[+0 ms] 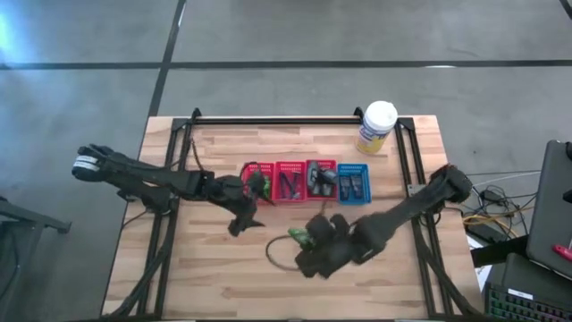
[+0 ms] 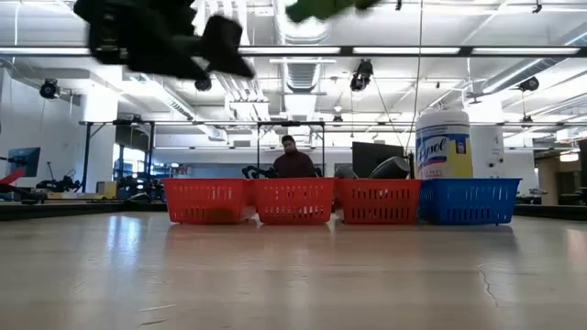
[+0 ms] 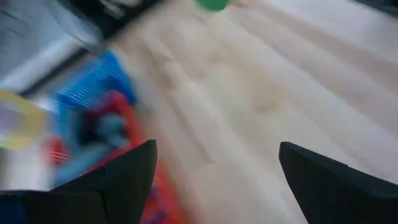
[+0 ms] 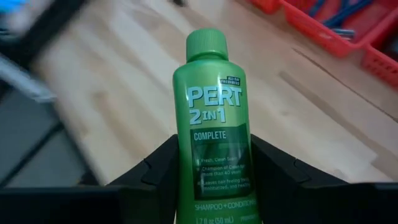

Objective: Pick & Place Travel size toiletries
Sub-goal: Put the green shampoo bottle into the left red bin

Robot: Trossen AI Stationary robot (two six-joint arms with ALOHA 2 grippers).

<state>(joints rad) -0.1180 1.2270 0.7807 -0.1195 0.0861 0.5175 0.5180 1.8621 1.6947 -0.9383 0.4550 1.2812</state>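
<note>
The green bottle [image 4: 213, 124], a little Pert shampoo, sits clamped between the fingers of the right tool [image 1: 308, 240], lifted clear of the tabletop [image 1: 206, 277] a little in front of the basket row. Just beyond it stand three red baskets [image 1: 290, 182] and a blue basket [image 1: 352, 182], already holding dark tubes and sticks. The left tool [image 1: 243, 217] hovers by the leftmost red basket, fingers spread and empty. A yellow canister [image 1: 376, 127] stands at the far edge. I'd say the carry is under way; next, the bottle wants swinging over a basket and releasing.
</note>
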